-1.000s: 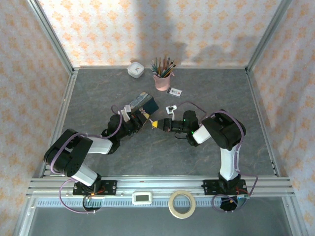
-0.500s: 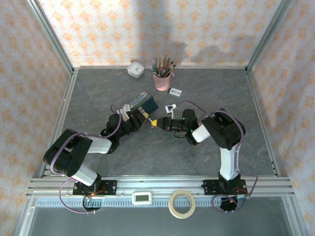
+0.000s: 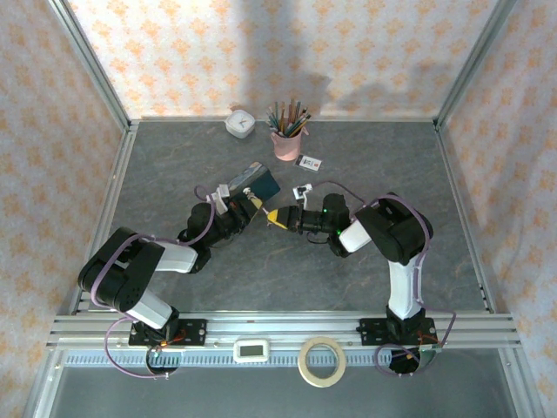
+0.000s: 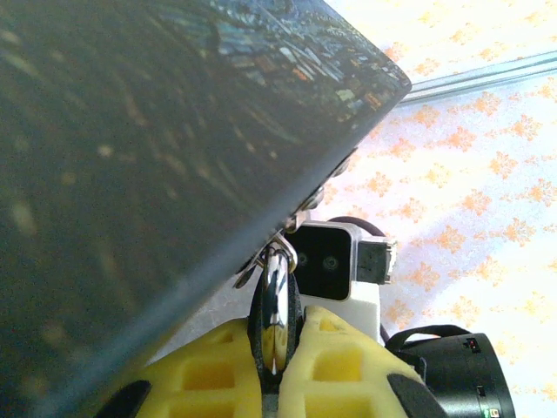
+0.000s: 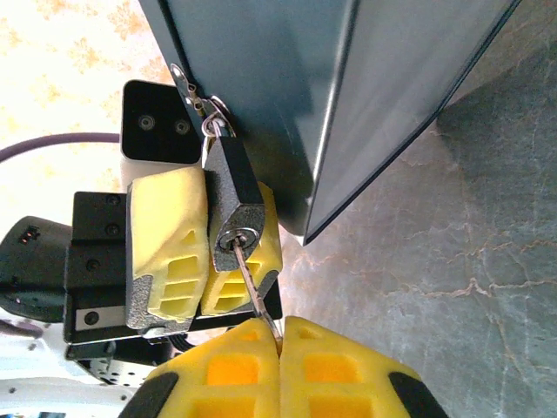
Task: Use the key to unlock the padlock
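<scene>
The padlock [image 5: 233,196] has a dark metal body, and its thin shackle hangs through a small latch ring on the blue tin [image 5: 287,96]. My left gripper [image 4: 277,348] is shut on the padlock [image 4: 277,318], its yellow fingers [image 5: 165,235] pressed on both sides of the body. The key [image 5: 255,283] is a thin brownish sliver, and its tip sits in the keyhole on the padlock's end face. My right gripper [image 5: 280,335] is shut on the key's other end. In the top view the left gripper [image 3: 246,207] and right gripper [image 3: 277,218] meet just below the tin [image 3: 259,182].
A pink cup of pencils [image 3: 285,144] and a white box [image 3: 240,124] stand at the back. A small white card lies near the right arm. A tape roll [image 3: 321,360] and a white device [image 3: 253,350] rest on the front rail.
My right gripper has edged left and slightly back toward the left gripper, carrying the key closer to the padlock. The left arm has barely moved.
</scene>
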Controlling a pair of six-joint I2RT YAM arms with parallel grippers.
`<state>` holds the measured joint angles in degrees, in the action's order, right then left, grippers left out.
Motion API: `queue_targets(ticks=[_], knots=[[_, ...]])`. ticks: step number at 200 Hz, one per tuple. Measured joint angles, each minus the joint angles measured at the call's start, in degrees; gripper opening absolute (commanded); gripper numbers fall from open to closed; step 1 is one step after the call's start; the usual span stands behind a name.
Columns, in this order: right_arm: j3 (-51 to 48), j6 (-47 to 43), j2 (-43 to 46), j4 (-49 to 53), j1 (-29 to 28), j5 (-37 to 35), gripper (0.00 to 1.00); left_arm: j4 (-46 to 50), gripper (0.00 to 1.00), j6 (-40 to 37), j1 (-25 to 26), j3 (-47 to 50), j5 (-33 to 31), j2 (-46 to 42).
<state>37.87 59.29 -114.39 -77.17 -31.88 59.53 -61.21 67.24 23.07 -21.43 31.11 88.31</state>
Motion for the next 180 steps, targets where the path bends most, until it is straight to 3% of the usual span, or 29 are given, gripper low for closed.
queue_targets(ticks=[63, 167, 180], knots=[[2.3, 7.1, -1.5, -1.8, 0.2, 0.9, 0.0, 0.2, 0.0, -1.5, 0.0, 0.3, 2.0, 0.0], [3.2, 9.7, -1.6, -2.0, -0.1, -1.5, 0.0, -2.7, 0.0, 0.5, 0.2, 0.3, -0.3, 1.0], [3.1, 9.6, -1.6, -2.0, -0.2, -2.1, 0.07, -2.7, 0.0, 0.7, 0.3, 0.3, -0.8, 1.0]])
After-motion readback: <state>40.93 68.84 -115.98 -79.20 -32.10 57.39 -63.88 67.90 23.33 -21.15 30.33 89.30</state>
